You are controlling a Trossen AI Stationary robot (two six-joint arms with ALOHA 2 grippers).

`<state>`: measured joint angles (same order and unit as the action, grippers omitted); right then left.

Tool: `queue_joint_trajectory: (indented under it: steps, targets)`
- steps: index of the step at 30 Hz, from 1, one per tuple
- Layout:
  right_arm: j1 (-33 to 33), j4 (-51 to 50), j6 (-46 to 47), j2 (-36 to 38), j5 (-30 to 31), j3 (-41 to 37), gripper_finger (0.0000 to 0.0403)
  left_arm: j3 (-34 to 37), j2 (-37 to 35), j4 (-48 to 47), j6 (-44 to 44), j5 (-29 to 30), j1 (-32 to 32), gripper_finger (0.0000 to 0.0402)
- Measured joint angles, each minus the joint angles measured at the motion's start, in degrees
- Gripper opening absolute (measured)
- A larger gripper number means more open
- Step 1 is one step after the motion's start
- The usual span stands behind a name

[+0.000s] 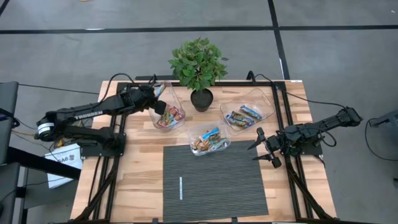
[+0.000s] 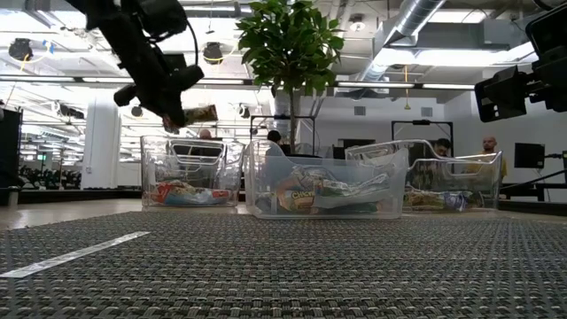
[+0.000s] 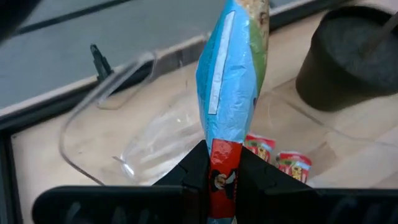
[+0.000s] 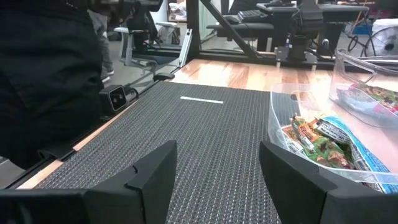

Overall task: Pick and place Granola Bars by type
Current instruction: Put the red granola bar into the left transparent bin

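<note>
Sorting is well along, as you can see: three clear bins sit around the potted plant (image 1: 198, 65), and each already holds wrapped granola bars, apparently grouped by kind. The left bin (image 1: 166, 106), just left of the plant's pot, carries red-wrapped bars; the middle bin (image 1: 208, 139), in front of the plant, holds a mixed pile; the right bin (image 1: 249, 112), to the plant's right, holds blue-wrapped ones.

Your left pincer (image 1: 159, 106) hangs over the left bin, beside the plant's pot, and it is clamped on one bar (image 3: 231, 93) by its red end, so the blue-and-green length stands clear of the fingers. Gripping the end like that, I'd judge, lets the bar drop cleanly once you release it. It looks ready to go in, though its wrapper differs from the red ones below, so check the type.

Your right pincer (image 1: 264, 147) waits well to the right of the plant, at the edge of the dark mat (image 1: 214, 180) on the counter (image 1: 140, 168), fingers spread wide and holding nothing. A thin white stick (image 1: 181, 188) lies on the mat, far in front of the plant.
</note>
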<state>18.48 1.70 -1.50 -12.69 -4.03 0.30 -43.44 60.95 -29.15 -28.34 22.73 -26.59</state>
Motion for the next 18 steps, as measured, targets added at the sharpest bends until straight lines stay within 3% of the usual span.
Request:
queue_joint_trajectory:
  steps: [18]
  targets:
    - [0.01, 0.0, 0.0, 0.0, 0.0, 0.01, 0.0221, 0.02, 13.17, -4.51, -4.67, -16.8, -1.21, 0.0038]
